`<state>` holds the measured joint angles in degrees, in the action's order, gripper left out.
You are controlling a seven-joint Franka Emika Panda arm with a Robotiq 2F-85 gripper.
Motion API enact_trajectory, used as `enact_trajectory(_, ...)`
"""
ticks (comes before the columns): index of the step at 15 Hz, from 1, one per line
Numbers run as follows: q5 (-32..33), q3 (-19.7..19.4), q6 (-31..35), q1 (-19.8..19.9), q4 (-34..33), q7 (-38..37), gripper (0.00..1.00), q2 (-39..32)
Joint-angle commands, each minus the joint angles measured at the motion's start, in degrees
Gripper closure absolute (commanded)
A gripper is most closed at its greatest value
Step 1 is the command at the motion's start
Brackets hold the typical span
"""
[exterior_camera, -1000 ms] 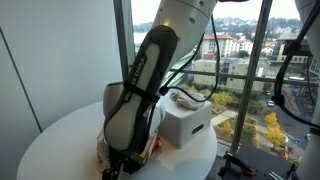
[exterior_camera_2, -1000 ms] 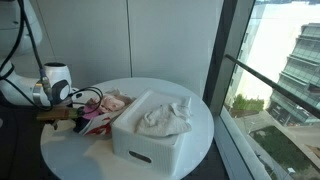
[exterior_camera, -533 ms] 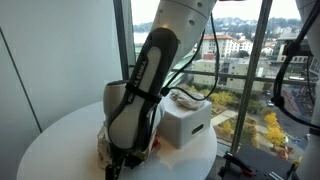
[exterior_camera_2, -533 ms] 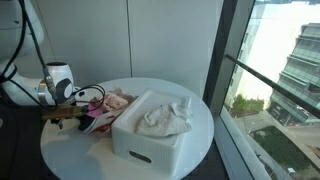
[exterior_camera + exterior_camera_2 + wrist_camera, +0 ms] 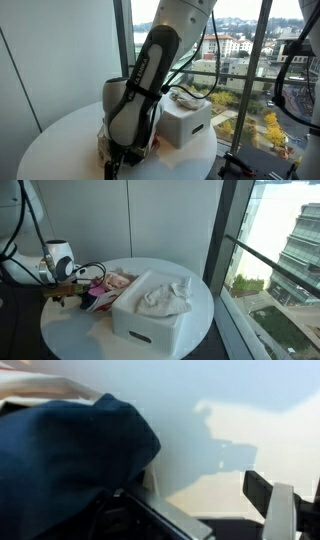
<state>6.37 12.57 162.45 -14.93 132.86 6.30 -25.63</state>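
As we scan from the left edge, claw: the black Robotiq gripper (image 5: 80, 297) sits low at centre left in an exterior view; its jaws stand wide open and grip nothing.
Cloth: a dark blue fabric piece (image 5: 60, 460) fills the left of the wrist view, beside one finger (image 5: 272, 510).
Heap: pink crumpled garments (image 5: 112, 282), outside the box.
Box: white rectangular plastic bin (image 5: 140, 330), centre, with a pale grey cloth (image 5: 165, 298) on top.
Surface: round white table (image 5: 205, 305).
Room: grey wall, tall window (image 5: 280, 240) at right.
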Motion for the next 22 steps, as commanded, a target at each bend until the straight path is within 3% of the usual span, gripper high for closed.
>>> enact_trajectory(1, 0.72, -0.47, -0.64, -0.56, -0.14, -1.08, 0.00, 1.76)
enact_trajectory(8, 4.65, -5.37, -1.37, -3.21, -2.63, -4.31, 0.00, -0.44)
enact_trajectory(12, 3.84, -4.77, -2.10, -2.70, -3.10, -4.74, 0.00, -1.62)
enact_trajectory(22, 6.54, -9.66, -1.87, -4.44, -5.18, -8.01, 0.00, -5.45)
